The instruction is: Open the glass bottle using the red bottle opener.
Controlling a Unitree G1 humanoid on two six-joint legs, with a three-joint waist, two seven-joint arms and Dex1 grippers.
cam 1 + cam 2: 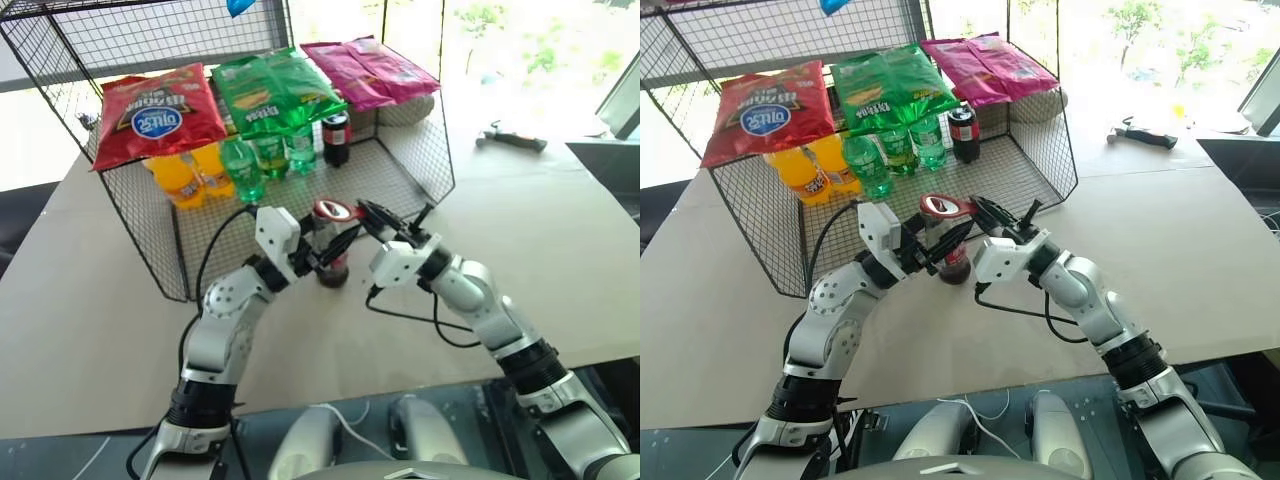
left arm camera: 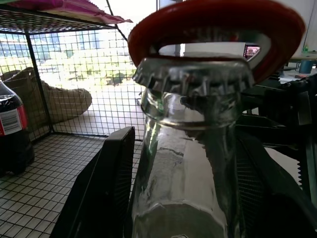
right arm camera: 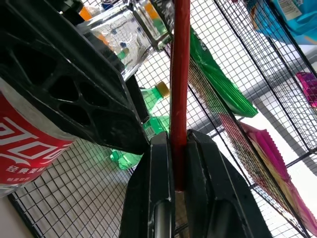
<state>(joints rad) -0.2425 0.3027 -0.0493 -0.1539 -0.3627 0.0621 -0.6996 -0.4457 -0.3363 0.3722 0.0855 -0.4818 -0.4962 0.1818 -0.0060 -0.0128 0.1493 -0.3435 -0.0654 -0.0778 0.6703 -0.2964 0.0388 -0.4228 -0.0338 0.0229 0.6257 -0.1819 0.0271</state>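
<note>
On the table (image 1: pixel 80 300), in front of the wire basket (image 1: pixel 420 190), the left gripper (image 1: pixel 322 255) clasps the glass bottle (image 1: pixel 333 262) between its two black fingers, holding it upright. The red bottle opener (image 1: pixel 333 210) lies with its oval ring over the bottle's crimped cap (image 2: pixel 195 77) (the ring's rim sits just above the cap's edge). To the right, the right gripper (image 1: pixel 372 215) is clenched tight on the opener's handle.

Glass bottle (image 3: pixel 25 144): red label with white script, partly cut off, not readable. Red snack bag (image 1: pixel 155 118): blue oval logo with white characters, too small to read. Green snack bag (image 1: pixel 272 92): print illegible
</note>
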